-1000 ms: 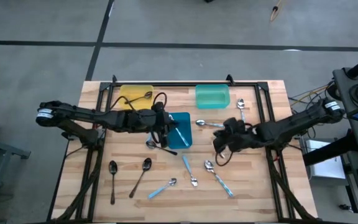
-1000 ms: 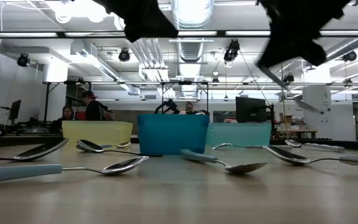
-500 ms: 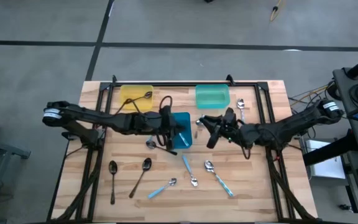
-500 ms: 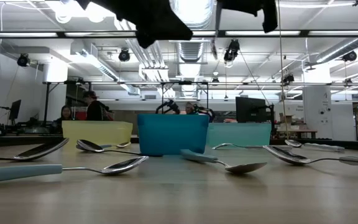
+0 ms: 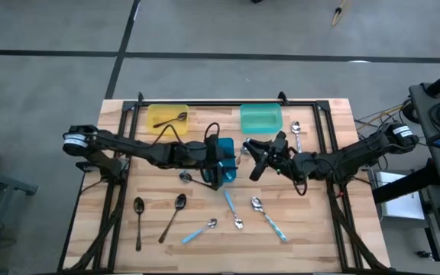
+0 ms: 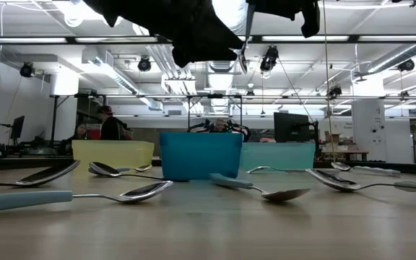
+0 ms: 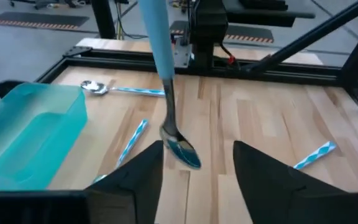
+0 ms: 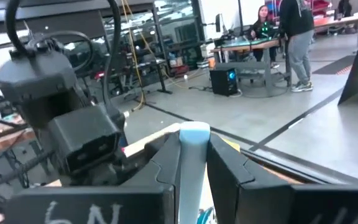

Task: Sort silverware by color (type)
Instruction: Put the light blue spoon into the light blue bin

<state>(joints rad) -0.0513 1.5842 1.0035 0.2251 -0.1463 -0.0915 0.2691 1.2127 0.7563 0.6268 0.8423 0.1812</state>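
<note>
Spoons (image 5: 179, 204) dot the wooden table (image 5: 312, 229); right pincer (image 5: 252, 159) grasps one, left pincer (image 5: 224, 156) released

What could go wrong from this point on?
The right gripper pinches only the handle end of the blue-handled spoon, which dangles bowl-down; it may slip onto the table, outside the blue tray. The open left gripper sits close in front of it, so the two could collide.

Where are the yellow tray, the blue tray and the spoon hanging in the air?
yellow tray (image 5: 156, 127), high view, bare floor.
blue tray (image 6: 201, 155), low view, front wall.
blue-handled spoon (image 7: 180, 151), left wrist view, bowl.
</note>
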